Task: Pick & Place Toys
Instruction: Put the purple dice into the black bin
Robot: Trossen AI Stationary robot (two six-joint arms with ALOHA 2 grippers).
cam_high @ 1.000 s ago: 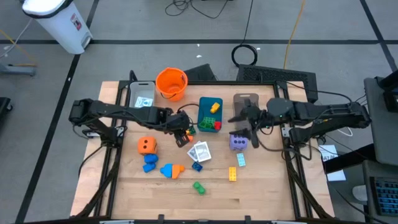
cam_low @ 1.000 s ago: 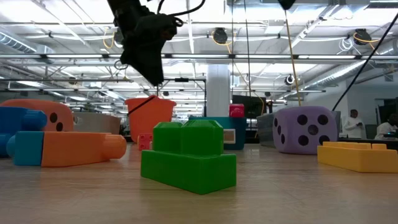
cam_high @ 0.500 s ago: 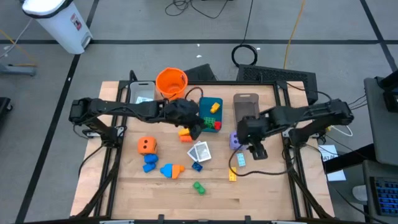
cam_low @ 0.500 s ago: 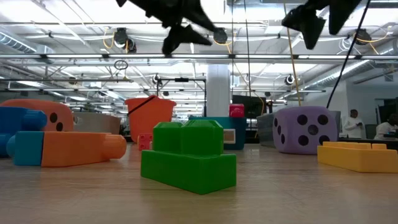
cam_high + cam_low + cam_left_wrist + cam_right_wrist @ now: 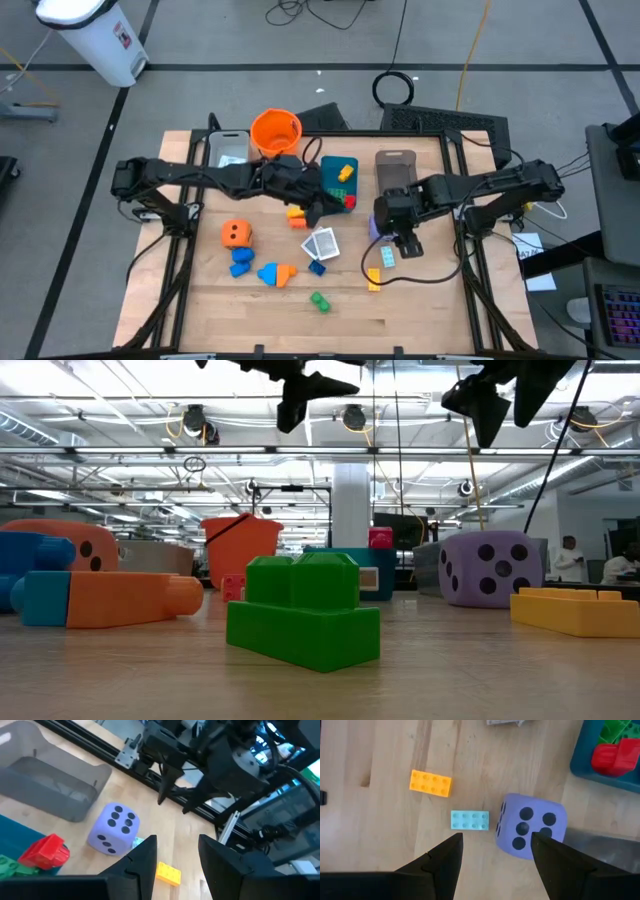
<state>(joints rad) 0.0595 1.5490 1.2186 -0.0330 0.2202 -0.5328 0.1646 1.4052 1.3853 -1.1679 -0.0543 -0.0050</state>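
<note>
My left gripper [image 5: 177, 840] is open and empty, held high and nearly level over the near edge of the teal tray [image 5: 338, 185], which holds yellow, green and red bricks. An orange brick [image 5: 297, 213] lies on the table under that arm. My right gripper [image 5: 496, 836] is open and empty. It points steeply down from high above the purple die [image 5: 532, 832] and the light blue brick [image 5: 470, 820]. A yellow brick [image 5: 430, 783] lies just in front of them. In the high view the right gripper [image 5: 398, 240] covers most of the die. Both grippers, the left [image 5: 335, 382] and the right [image 5: 497, 405], show at the top of the low view.
At the back stand an orange bucket [image 5: 276, 133], a clear tray [image 5: 228, 150] and a grey tray [image 5: 395, 170]. An orange die [image 5: 235, 234], blue bricks [image 5: 241, 260], a blue-and-orange brick [image 5: 277, 273], white cards [image 5: 322, 243] and a green brick [image 5: 320, 301] lie on the near half.
My left gripper has risen and tipped up from pointing down to nearly level, swinging toward the table's right over the teal tray. My right gripper has tipped from nearly level to steeply down, sinking and moving toward the near edge, over the purple die.
</note>
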